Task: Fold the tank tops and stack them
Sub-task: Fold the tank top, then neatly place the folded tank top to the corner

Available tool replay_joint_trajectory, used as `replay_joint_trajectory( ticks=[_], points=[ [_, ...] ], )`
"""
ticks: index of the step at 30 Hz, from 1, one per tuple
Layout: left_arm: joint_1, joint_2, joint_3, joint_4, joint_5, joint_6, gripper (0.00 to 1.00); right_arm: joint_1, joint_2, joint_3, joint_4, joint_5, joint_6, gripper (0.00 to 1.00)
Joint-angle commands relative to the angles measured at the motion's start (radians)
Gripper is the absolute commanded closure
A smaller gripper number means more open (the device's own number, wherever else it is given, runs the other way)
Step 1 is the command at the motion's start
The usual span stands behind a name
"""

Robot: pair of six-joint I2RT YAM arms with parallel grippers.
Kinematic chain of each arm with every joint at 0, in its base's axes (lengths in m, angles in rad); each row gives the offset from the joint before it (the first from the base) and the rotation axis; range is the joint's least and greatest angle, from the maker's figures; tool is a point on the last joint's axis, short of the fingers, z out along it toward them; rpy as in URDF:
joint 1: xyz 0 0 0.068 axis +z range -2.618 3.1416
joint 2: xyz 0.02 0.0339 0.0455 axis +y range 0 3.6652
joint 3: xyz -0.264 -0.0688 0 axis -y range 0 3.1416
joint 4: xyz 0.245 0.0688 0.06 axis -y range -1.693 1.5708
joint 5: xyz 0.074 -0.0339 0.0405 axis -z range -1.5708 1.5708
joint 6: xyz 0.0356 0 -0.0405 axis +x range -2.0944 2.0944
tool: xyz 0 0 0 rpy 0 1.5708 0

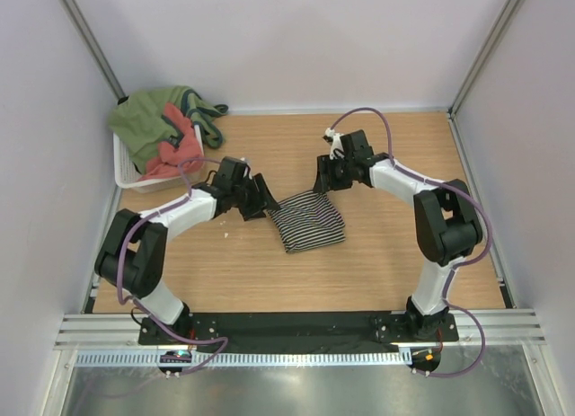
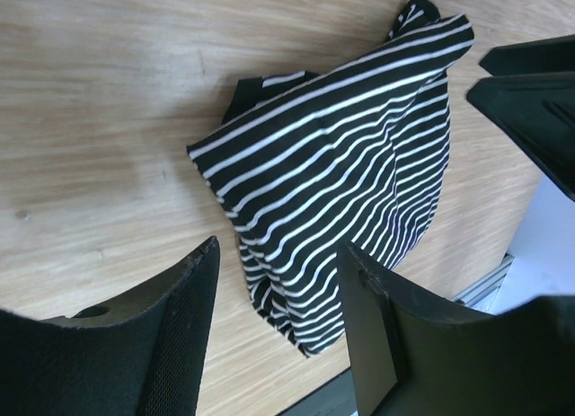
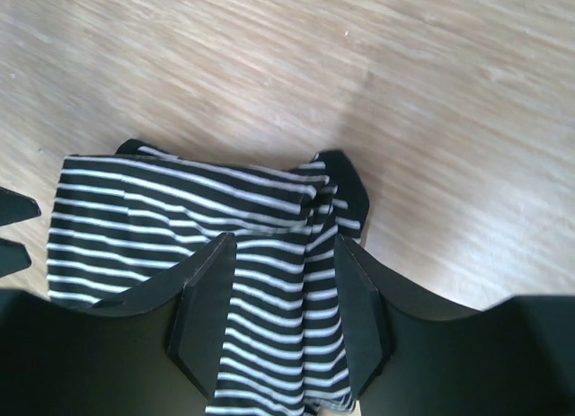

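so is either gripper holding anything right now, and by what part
Nothing held: the left gripper and right gripper both hang open over the striped tank top lying on the table.

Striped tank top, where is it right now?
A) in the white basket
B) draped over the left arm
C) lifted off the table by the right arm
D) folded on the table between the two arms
D: the striped tank top lies folded on the table between the left fingers and the right fingers, both sets open above it.
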Motion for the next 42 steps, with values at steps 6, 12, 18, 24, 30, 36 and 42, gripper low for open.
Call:
replay_joint_trajectory(
  ticks=[6,12,18,24,30,36,42],
  points=[
    [0.002,0.098,0.046,0.131,-0.010,-0.028,0.45,-0.003,0.108,0.116,0.020,-0.081,-0.048,0.47],
    [0.002,0.157,0.052,0.148,0.001,-0.035,0.46,-0.002,0.128,0.129,0.016,-0.100,-0.036,0.56],
    [0.002,0.171,0.072,0.148,-0.019,-0.028,0.81,-0.003,0.109,0.120,0.029,-0.121,-0.022,0.95],
    [-0.017,0.104,0.101,0.097,-0.103,0.038,1.00,0.000,0.037,0.084,0.034,-0.127,-0.004,0.99],
    [-0.043,0.038,0.089,0.099,-0.117,0.090,1.00,-0.002,-0.120,-0.023,0.098,-0.078,0.061,0.99],
    [-0.047,-0.026,0.032,0.188,-0.125,0.093,1.00,0.000,-0.239,-0.149,0.157,0.032,0.134,0.99],
    [-0.047,-0.013,0.070,0.198,-0.119,0.107,1.00,-0.006,-0.256,-0.210,0.181,0.118,0.196,0.99]
  ],
)
